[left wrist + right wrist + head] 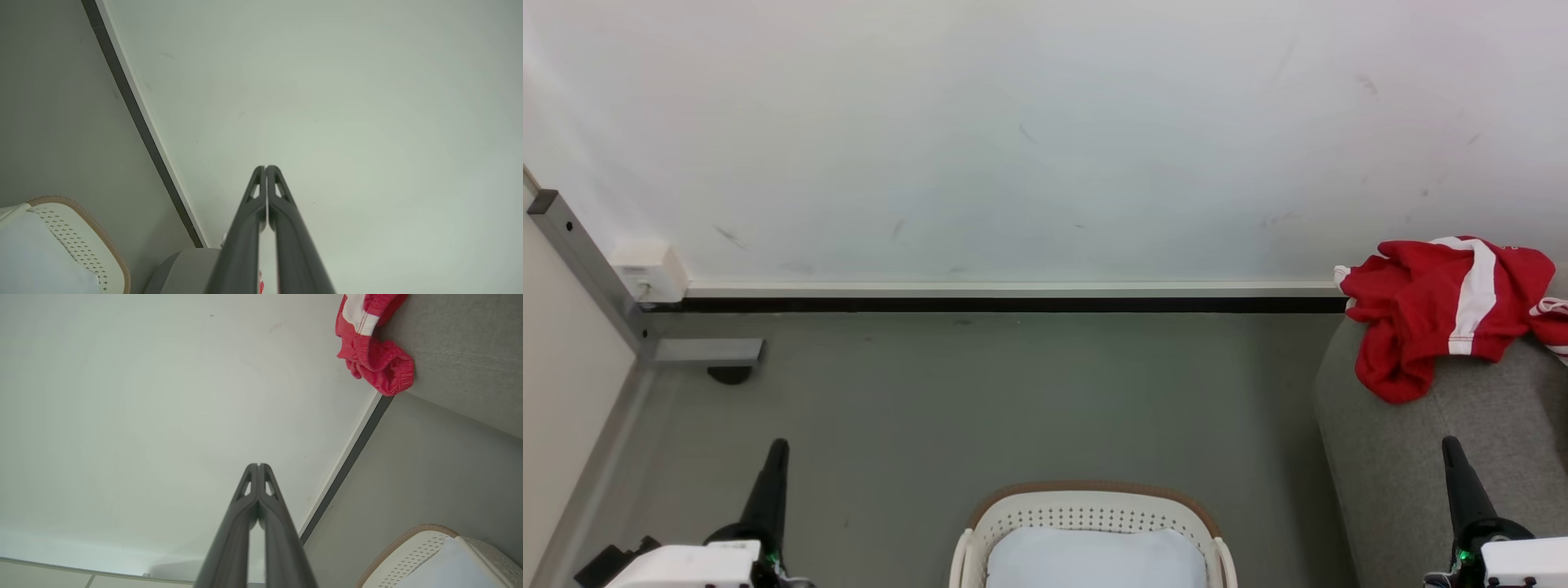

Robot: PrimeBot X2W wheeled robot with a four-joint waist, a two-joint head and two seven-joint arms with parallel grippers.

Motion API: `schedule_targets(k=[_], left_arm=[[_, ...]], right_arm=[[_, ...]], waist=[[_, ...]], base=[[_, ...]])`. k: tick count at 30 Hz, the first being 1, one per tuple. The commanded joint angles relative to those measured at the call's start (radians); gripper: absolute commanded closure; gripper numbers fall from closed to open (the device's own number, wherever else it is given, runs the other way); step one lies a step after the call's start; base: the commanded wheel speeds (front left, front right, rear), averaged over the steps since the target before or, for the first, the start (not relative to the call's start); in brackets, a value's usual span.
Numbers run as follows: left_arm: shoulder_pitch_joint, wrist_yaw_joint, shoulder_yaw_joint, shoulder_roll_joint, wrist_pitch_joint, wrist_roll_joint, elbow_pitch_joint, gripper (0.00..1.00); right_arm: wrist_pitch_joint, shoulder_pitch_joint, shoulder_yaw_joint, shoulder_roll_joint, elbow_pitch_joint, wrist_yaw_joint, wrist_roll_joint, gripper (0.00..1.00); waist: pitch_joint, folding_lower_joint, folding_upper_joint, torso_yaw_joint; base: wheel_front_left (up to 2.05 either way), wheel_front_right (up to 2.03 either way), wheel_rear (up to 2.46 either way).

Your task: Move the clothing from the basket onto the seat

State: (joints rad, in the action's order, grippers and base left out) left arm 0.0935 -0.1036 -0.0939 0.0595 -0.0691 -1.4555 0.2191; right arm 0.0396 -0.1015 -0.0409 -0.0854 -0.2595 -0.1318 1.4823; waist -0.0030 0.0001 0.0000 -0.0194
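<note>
My left gripper [778, 447] and right gripper [1450, 445] are both pressed closed, holding nothing. The clothing [1437, 310] lies on the seat [1405, 474], ahead of my right gripper. The basket [1094, 490] sits between my grippers, with a pale liner [1094, 559] inside.

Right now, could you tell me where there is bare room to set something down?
Bare grey floor lies between the skirting, the basket and the seat. The seat's near part, this side of the clothing, is bare; its far end is crowded.
</note>
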Motion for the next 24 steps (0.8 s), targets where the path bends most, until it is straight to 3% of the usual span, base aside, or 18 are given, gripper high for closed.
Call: schedule_targets(k=[1, 24], left_arm=[[0.012, 0.003, -0.008, 0.001, -0.007, -0.02, -0.006, 1.0], [0.023, 0.006, -0.025, -0.009, -0.049, -0.166, -0.006, 1.0]], right_arm=[[0.003, -0.017, -0.008, 0.0, 0.006, 0.002, 0.021, 1.0], [0.041, -0.02, -0.03, -0.001, 0.01, 0.002, 0.181, 1.0]], waist=[[0.0, -0.0001, 0.0, 0.001], [0.002, -0.0001, 0.0, 0.019]], base=[[0.0, 0.0, 0.0], [0.0, 0.0, 0.0]])
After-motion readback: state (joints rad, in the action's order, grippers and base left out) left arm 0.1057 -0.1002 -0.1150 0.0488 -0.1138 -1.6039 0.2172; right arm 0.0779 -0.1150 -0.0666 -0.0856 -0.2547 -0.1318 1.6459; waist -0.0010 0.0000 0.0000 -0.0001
